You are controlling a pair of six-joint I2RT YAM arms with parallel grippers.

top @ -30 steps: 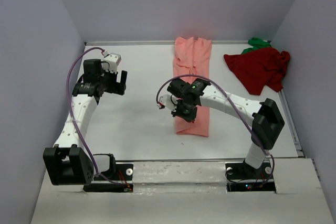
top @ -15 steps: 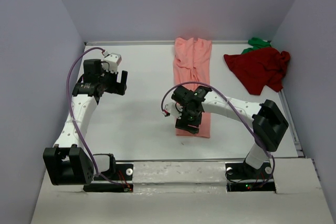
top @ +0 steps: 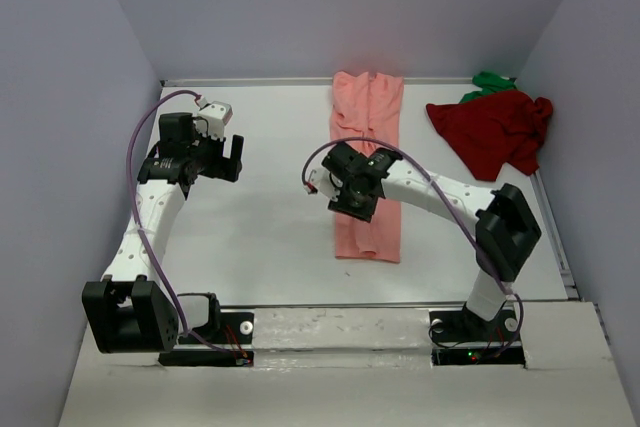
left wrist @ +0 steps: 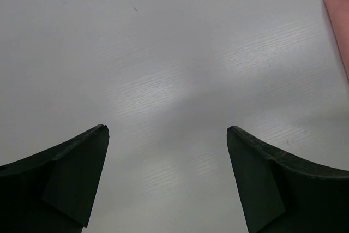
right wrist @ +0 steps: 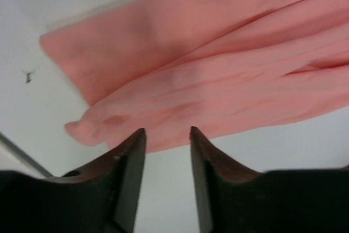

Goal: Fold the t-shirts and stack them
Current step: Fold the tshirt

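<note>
The salmon-pink t-shirt (top: 370,117) lies as a long narrow strip running from the back wall toward the near edge. It fills the upper part of the right wrist view (right wrist: 218,80). My right gripper (top: 352,207) hovers over the strip's left edge about midway along it. Its jaws (right wrist: 168,130) stand a little apart with nothing between them. The dark red t-shirt (top: 495,129) lies crumpled at the back right. The bright green t-shirt (top: 490,80) peeks out behind it. My left gripper (top: 230,159) is open and empty over bare table (left wrist: 167,128).
The white table (top: 260,227) is walled in grey on the left, back and right. The right arm's purple cable (top: 320,159) loops above the pink strip. A sliver of the pink shirt (left wrist: 339,9) shows at the left wrist view's right edge.
My right gripper went toward the near end of the pink strip, then came back up to its middle. The left arm has not moved.
</note>
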